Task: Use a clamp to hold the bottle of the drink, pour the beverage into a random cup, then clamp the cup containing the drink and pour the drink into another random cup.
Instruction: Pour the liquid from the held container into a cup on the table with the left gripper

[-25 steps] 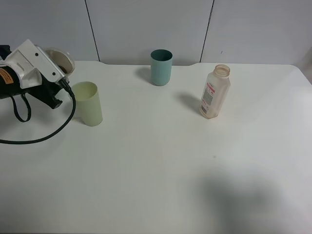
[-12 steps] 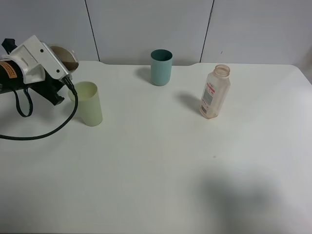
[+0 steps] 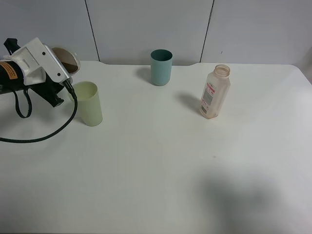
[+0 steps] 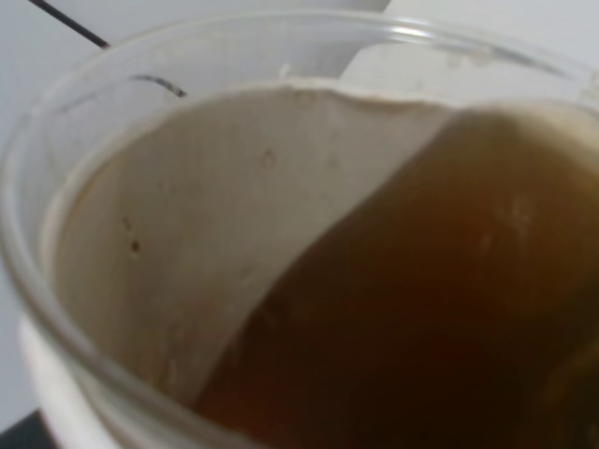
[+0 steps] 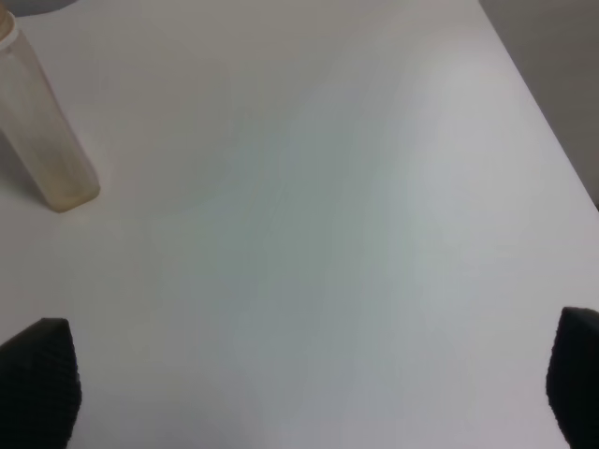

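Observation:
My left gripper (image 3: 59,68) is shut on a pale cup (image 3: 65,57) that holds brown drink. It keeps the cup tilted above the table's back left, just behind and left of the light green cup (image 3: 88,104). The left wrist view is filled by the held cup (image 4: 159,243) and its brown drink (image 4: 440,309). The teal cup (image 3: 161,67) stands at the back middle. The open bottle (image 3: 214,92) stands upright at the right and looks nearly empty; it also shows in the right wrist view (image 5: 42,131). My right gripper (image 5: 309,383) is open over bare table, out of the high view.
A black cable (image 3: 46,134) hangs from the left arm and loops onto the white table (image 3: 161,170) left of the light green cup. The table's right edge (image 5: 547,122) runs close to my right gripper.
My left arm has turned the held cup a little, keeping it in nearly the same place. The other cups and the bottle have not moved.

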Controlling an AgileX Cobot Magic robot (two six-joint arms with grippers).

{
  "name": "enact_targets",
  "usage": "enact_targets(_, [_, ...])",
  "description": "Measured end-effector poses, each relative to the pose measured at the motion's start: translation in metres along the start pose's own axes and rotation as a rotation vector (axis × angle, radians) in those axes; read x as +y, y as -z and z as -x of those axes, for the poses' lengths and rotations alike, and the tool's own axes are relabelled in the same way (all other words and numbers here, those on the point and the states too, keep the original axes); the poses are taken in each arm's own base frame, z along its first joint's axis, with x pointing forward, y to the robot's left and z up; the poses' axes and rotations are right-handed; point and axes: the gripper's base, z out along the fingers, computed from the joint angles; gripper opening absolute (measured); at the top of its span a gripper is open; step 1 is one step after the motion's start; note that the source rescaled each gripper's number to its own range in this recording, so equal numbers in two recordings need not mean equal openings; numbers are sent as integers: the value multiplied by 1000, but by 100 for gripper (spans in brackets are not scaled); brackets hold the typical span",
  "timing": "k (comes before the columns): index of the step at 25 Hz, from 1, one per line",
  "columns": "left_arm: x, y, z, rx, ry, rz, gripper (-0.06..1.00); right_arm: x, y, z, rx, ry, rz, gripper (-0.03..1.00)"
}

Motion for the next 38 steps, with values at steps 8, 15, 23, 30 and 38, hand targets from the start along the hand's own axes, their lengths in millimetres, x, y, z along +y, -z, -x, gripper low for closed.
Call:
enact_targets(8, [-5, 2, -4, 13, -11, -16, 3, 0, 0, 0, 0, 0, 0, 100])
enact_targets(15, [-5, 3, -4, 13, -28, -16, 3, 0, 0, 0, 0, 0, 0, 100])
enact_targets(23, [-5, 3, -4, 12, -121, -17, 3, 0, 0, 0, 0, 0, 0, 100])
enact_targets(30, [-5, 3, -4, 12, -175, -17, 3, 0, 0, 0, 0, 0, 0, 100])
enact_targets(38, [-5, 3, -4, 12, -196, -17, 3, 0, 0, 0, 0, 0, 0, 100])
